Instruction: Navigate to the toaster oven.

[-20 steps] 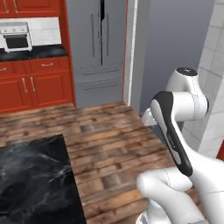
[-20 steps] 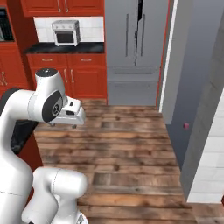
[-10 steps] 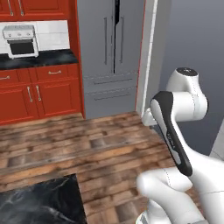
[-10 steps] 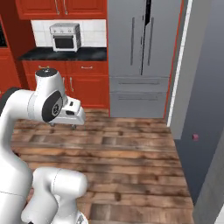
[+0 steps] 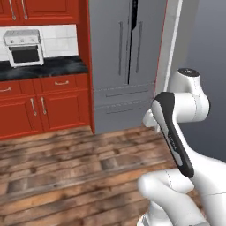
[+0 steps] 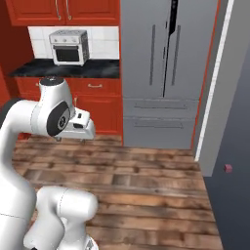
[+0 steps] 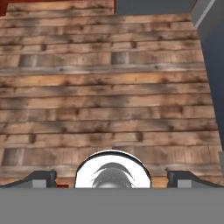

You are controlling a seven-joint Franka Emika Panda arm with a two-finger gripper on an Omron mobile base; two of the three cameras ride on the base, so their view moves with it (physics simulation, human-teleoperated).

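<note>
The toaster oven [image 5: 24, 47] sits on the dark counter [image 5: 48, 68] just left of the grey fridge [image 5: 126, 62], and has slid rightward in the left base view and grown in both. That shift suggests the base is turning and closing in, though floor still lies between. The gripper [image 7: 111, 178] hangs spread wide over the wood floor [image 7: 109, 100], holding nothing.

The toaster oven [image 5: 24, 47] knobs are too small to tell apart.

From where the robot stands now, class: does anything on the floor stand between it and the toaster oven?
Nothing visible does. The toaster oven sits on the dark counter above red cabinets, ahead and to the left. Bare wooden floor stretches between. The grey fridge stands to the right of that counter, off the path.
</note>
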